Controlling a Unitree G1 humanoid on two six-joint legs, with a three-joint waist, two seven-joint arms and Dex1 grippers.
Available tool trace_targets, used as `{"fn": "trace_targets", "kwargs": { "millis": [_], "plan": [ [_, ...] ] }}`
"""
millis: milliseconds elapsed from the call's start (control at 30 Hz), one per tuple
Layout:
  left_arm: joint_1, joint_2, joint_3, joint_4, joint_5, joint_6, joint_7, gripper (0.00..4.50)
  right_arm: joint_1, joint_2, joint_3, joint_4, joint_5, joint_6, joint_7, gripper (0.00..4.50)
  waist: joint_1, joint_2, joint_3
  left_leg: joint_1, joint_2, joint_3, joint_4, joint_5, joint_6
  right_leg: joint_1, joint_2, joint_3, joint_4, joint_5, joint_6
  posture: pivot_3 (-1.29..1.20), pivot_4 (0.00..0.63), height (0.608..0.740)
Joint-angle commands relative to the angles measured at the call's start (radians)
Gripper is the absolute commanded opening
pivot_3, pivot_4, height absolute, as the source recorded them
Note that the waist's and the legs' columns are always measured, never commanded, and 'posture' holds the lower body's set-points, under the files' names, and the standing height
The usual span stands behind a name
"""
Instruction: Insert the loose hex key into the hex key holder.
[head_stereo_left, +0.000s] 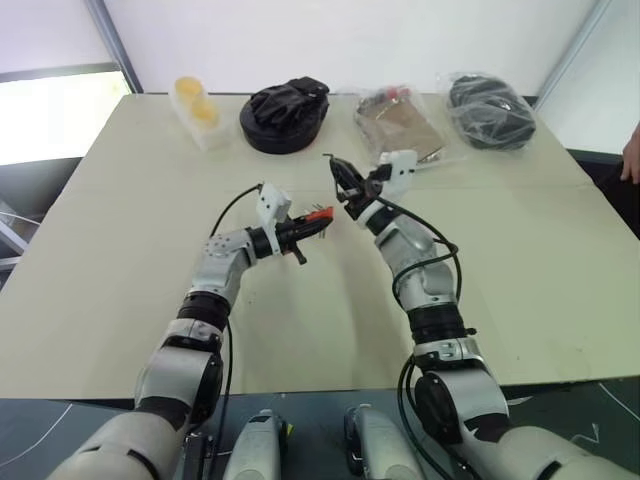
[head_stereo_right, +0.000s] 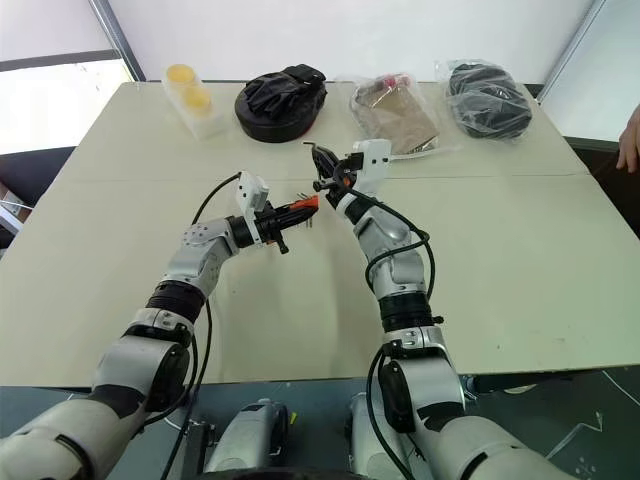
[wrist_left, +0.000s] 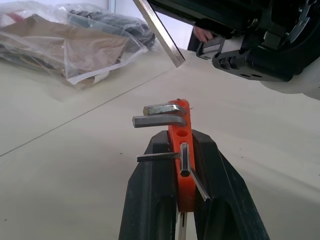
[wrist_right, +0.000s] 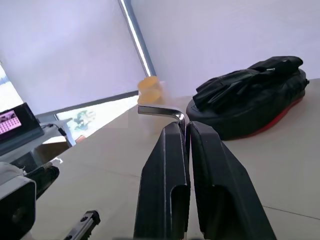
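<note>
Left gripper: clamped on holder, raised off table so I reach its holes. Right gripper: clamped on key, just beside, not yet inserted.

Robot test lab, plain white walls, cluttered beige table

head pair looks down over the table — wrist cameras sit close behind each tool.

left claw gripping hex key holder, right claw pinching loose hex key
</note>
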Motion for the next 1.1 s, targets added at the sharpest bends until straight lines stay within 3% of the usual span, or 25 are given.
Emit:
{"fn": "trace_targets", "kwargs": {
  "millis": [33,1100],
  "plan": [
    [-0.036,-0.018,0.034,-0.014,-0.025,-0.009,-0.003,0.0,-0.01,0.014,-0.004,-0.019,0.016,-0.035,-0.002,0.04,0.0,0.0,0.0,0.0,0.0,0.0,0.0,0.0,0.0,0.0,0.0,0.0,0.0,0.0,0.0,0.0,0.15,0.74],
    [-0.051,-0.054,0.087,-0.056,-0.05,0.053,0.018,0.0,0.024,0.04,0.008,-0.031,0.028,-0.046,-0.034,0.04,0.001,0.0,0.0,0.0,0.0,0.0,0.002,0.0,0.0,0.0,0.0,0.0,0.001,0.0,0.0,0.0,0.15,0.74]
  ]
}}
